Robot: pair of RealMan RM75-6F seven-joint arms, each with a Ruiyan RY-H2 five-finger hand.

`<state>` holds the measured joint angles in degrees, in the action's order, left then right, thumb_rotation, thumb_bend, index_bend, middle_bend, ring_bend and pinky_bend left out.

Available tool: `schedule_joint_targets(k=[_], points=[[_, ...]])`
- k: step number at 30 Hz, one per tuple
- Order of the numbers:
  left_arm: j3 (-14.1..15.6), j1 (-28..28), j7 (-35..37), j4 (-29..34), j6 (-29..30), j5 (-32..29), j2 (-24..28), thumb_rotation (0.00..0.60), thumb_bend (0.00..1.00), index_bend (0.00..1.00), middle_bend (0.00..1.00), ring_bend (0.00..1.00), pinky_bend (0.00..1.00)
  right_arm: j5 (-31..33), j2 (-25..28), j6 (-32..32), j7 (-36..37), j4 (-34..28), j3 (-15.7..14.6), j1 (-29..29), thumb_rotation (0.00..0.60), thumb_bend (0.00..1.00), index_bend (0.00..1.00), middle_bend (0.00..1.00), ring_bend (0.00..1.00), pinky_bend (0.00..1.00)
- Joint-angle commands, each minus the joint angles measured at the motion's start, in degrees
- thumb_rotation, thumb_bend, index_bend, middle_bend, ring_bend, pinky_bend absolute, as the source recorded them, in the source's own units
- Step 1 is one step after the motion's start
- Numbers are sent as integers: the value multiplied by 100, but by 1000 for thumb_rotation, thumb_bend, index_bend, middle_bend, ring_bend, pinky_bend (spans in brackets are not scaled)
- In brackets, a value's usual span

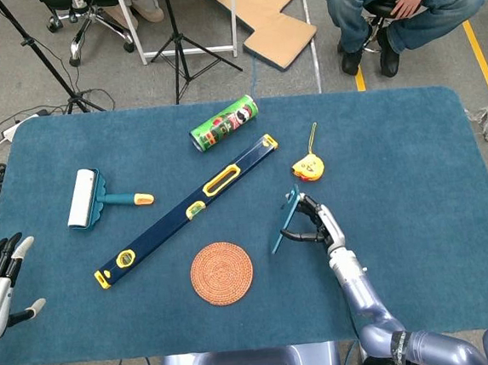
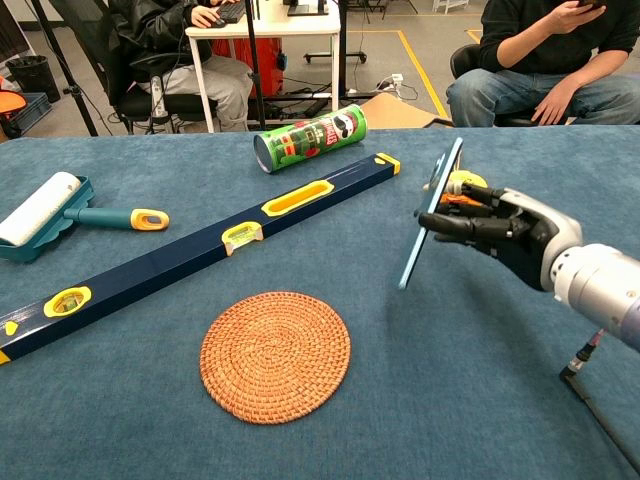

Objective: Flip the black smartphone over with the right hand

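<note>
The right hand [image 2: 500, 235] has its fingers against the phone [image 2: 430, 214], propping it tilted on edge above the table [image 2: 480, 400], between the mat [image 2: 275, 355] and the tape measure [image 1: 307, 169].

A robotics lab or test room rather than a home: the table [image 1: 394, 135] wears a blue felt-like cover and stands on a bare grey floor marked with yellow tape lines [image 1: 480, 51]. Black tripod stands [image 1: 183, 47] rise at the far left, a white desk [image 2: 262, 32] sits beyond the far edge, and a power strip with cables [image 1: 13, 127] lies on the floor at left. Two seated people [image 2: 560, 60] wait in the far background, one at each side
</note>
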<state>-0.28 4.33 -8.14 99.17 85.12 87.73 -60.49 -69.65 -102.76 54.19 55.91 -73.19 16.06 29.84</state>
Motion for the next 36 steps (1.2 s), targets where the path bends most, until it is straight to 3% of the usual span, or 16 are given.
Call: schedule_joint_targets(k=[1,5,7,9,12,14,19,27,34,36], points=[[-4,-2,18,-4,2,-5,6,600,0,0,0,0,0,-146,-182,-114,227,241,-121,-51,600,249,485,491,111,227],[-6,-4,68,-15,5,-4,17,600,0,0,0,0,0,-235,-239,-153,351,389,-173,-69,600,250,455,461,109,242],[-3,-6,82,-28,8,4,18,600,0,0,0,0,0,-297,-256,-142,373,462,-200,-74,600,250,373,408,96,241],[4,-5,79,-36,3,16,12,600,0,0,0,0,0,-389,-279,-99,341,580,-237,-76,600,246,182,264,43,197],[26,6,119,-20,-38,36,22,600,0,0,0,0,0,-532,-353,114,135,805,-275,-97,600,224,3,33,0,51],[36,14,127,-19,-56,50,29,600,0,0,0,0,0,-607,-475,363,-101,1027,-273,-121,600,218,0,1,0,6],[43,35,82,-33,-85,78,-6,600,0,0,0,0,0,-726,-646,964,-693,1491,-132,-135,600,219,0,0,0,0],[65,36,31,-29,-58,159,-41,600,0,0,0,0,0,-1056,-153,1455,-1261,1248,-54,-107,600,224,0,0,0,0],[78,10,53,-13,10,218,-23,600,0,0,0,0,0,-1948,698,2054,-2373,752,-474,-148,600,217,0,0,0,0],[71,0,74,-13,40,221,-16,600,0,0,0,0,0,-2246,1139,2216,-2966,461,-678,-228,600,152,0,0,0,0]])
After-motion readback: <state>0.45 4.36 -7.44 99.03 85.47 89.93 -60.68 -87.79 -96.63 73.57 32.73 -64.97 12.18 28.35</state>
